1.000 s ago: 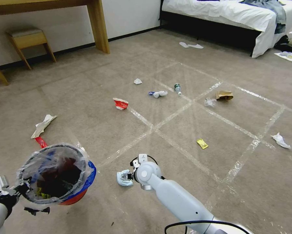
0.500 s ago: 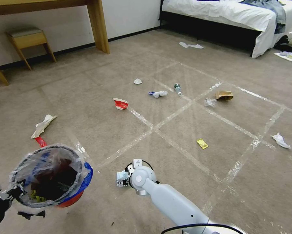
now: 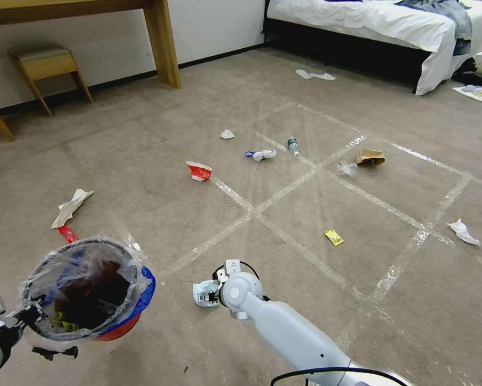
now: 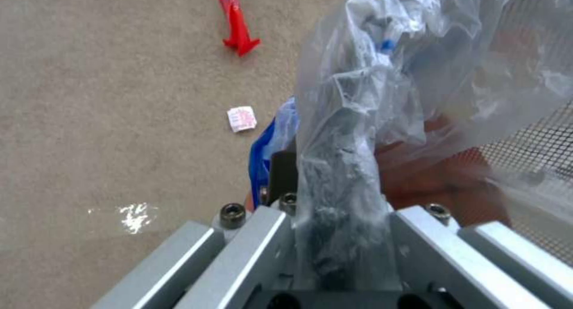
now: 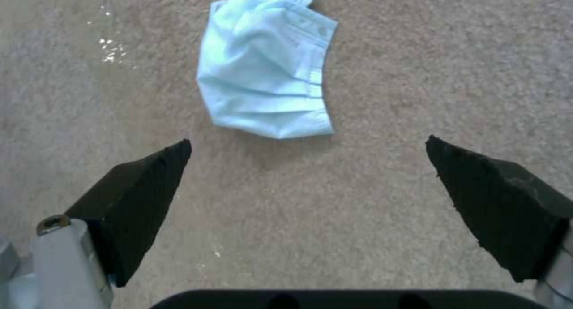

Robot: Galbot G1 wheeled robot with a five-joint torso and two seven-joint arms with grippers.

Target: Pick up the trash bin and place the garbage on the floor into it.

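Lowered slightly since half a second ago, the right tool (image 5: 307, 183) is held open, short of the blue face mask (image 5: 268, 71); the trash bin (image 3: 88, 289) is gripped by the left tool (image 3: 23, 316).

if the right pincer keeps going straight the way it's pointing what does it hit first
Probably the crumpled light blue face mask lying on the carpet. The open right pincer aims at it, tips apart from it; depth is unclear.

Far ahead I see a bed (image 3: 380, 21) with white slippers (image 3: 316, 75) just before it; far left stands a wooden stool (image 3: 47, 67) (beside a table leg (image 3: 163, 43)).
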